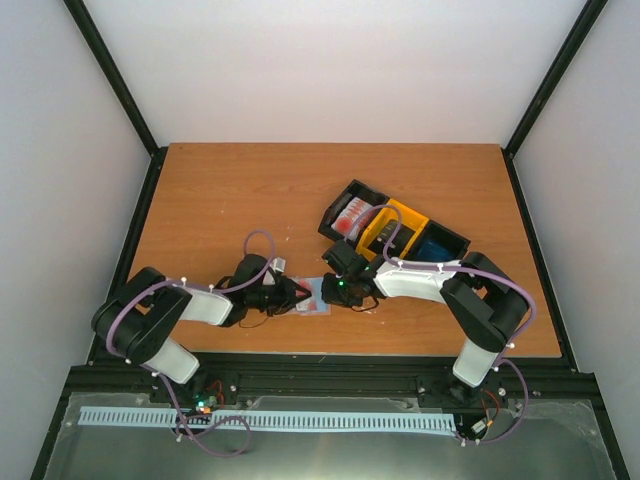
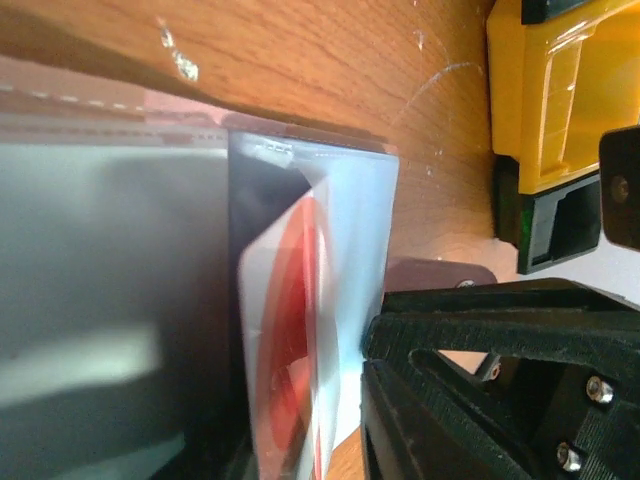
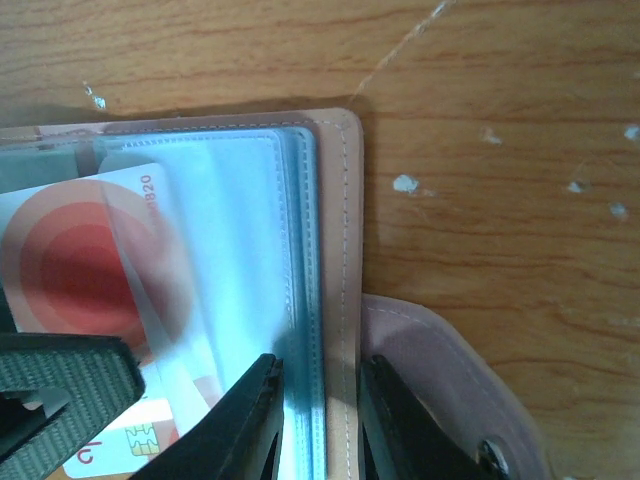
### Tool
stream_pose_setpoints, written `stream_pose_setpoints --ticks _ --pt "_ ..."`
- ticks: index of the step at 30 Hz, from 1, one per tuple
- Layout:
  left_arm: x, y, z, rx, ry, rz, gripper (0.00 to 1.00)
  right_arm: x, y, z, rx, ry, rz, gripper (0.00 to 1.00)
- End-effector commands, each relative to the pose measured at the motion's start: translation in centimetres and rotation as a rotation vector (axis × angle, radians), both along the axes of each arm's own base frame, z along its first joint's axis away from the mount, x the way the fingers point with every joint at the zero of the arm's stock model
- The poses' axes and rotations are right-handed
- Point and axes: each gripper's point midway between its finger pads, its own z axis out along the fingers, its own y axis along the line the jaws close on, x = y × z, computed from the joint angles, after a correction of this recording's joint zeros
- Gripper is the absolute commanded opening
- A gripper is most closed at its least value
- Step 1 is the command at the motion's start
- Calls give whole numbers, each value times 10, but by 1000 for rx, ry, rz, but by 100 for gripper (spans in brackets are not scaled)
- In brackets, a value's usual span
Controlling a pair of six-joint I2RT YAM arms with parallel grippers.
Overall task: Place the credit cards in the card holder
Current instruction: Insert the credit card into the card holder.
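Observation:
The tan card holder [image 1: 316, 298] lies open on the table between both grippers. A red-and-white credit card [image 3: 80, 260] sits partly inside one of its see-through pockets [image 3: 230, 230]. My right gripper [image 3: 320, 375] is partly open astride the card holder's right edge [image 3: 345, 250], one finger on the pockets and one outside the tan cover. My left gripper [image 2: 300, 350] has its jaws slightly apart around the same credit card [image 2: 285, 300] and pocket [image 2: 345, 230]. One left finger [image 3: 60, 385] rests over the card's near end. In the top view the left gripper [image 1: 300, 293] and right gripper [image 1: 333, 290] nearly meet.
The black-and-yellow tray [image 1: 405, 212] stands just behind the right gripper. It holds more red cards [image 1: 352, 215] in its left compartment and blue ones [image 1: 432, 247] in its right. Its yellow wall [image 2: 560, 90] is close to the holder. Bare wooden tabletop [image 1: 230, 190] lies to the left and behind.

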Motion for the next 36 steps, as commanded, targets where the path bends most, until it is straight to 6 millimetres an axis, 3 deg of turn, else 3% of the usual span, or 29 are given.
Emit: stream_pose_setpoints --ticks 1,7,18,25,29,33,36 --pt "-7 12 -8 135 27 -10 26 -20 -10 -21 -54 68 21 23" --pt "-11 26 -8 243 60 -3 42 -19 -9 -22 -52 69 23 23" --pt "-22 37 -12 314 91 -27 50 -20 -7 -21 -40 68 34 23" --pt "-18 43 -18 385 91 -39 51 -21 -8 -24 -43 76 39 23" --pt "-23 56 -30 470 133 -32 53 -22 -7 -26 -46 80 44 23" --pt "-20 58 -25 490 116 -28 53 -22 -7 -27 -49 85 47 23" --pt "-19 62 -24 510 108 -22 40 -22 -6 -28 -49 87 48 23"
